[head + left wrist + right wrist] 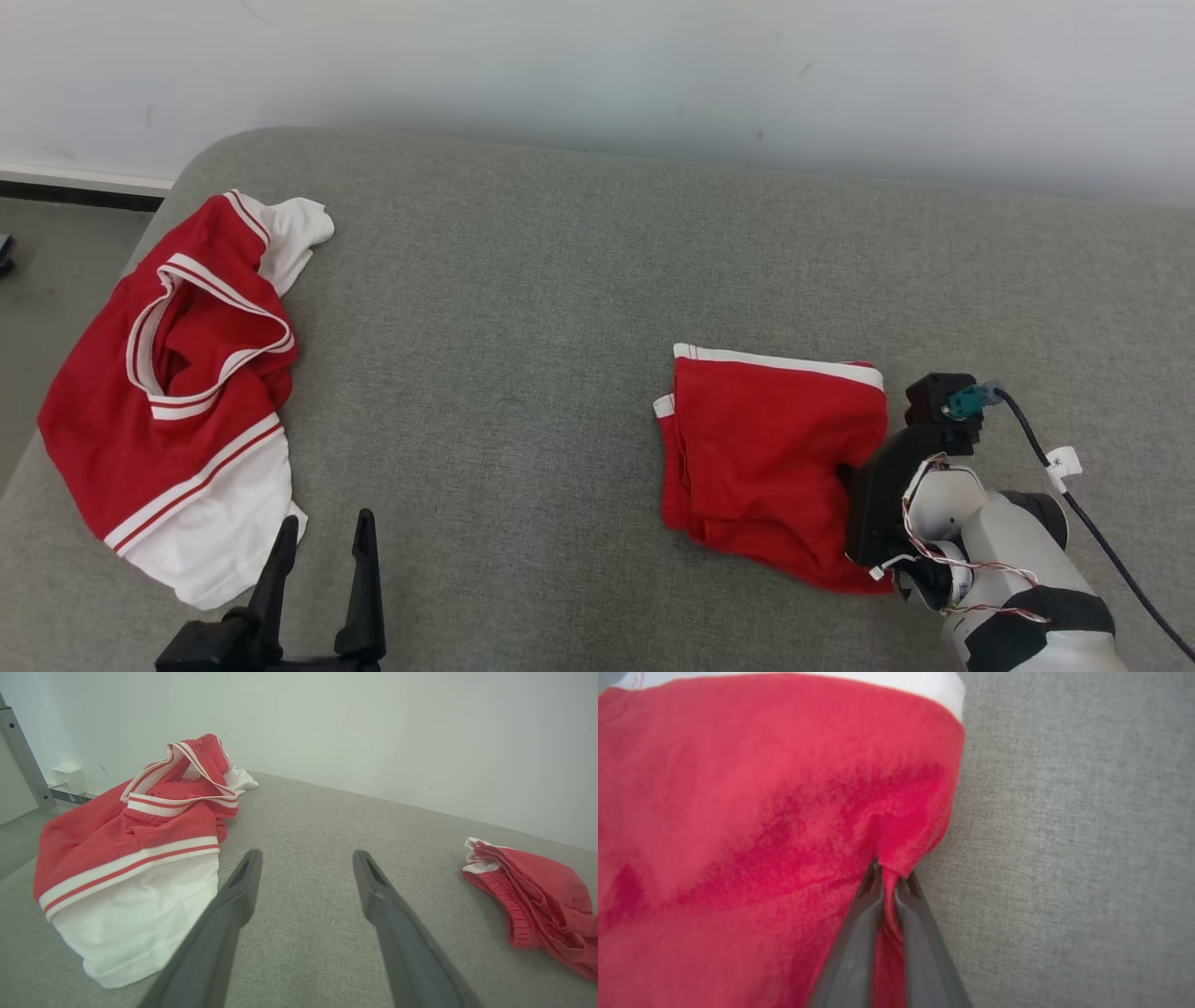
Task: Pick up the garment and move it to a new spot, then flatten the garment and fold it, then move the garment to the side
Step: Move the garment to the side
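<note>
A folded red garment [766, 448] with a white band along its far edge lies on the grey cushion [523, 280], right of centre. My right gripper [851, 474] is shut on its right edge; in the right wrist view the two fingers pinch a small fold of the red garment [761, 812] at the gripper [889, 877]. My left gripper [327, 532] stands open near the front left, nothing between its fingers. In the left wrist view the gripper [306, 856] points across bare cushion, with the folded garment [537, 900] far to its right.
A crumpled red and white garment [177, 392] lies at the cushion's left end, just beside my left gripper, and also appears as a heap [140, 849]. A white wall runs behind. The floor [56, 261] drops off at left. A black cable [1092, 523] trails from my right wrist.
</note>
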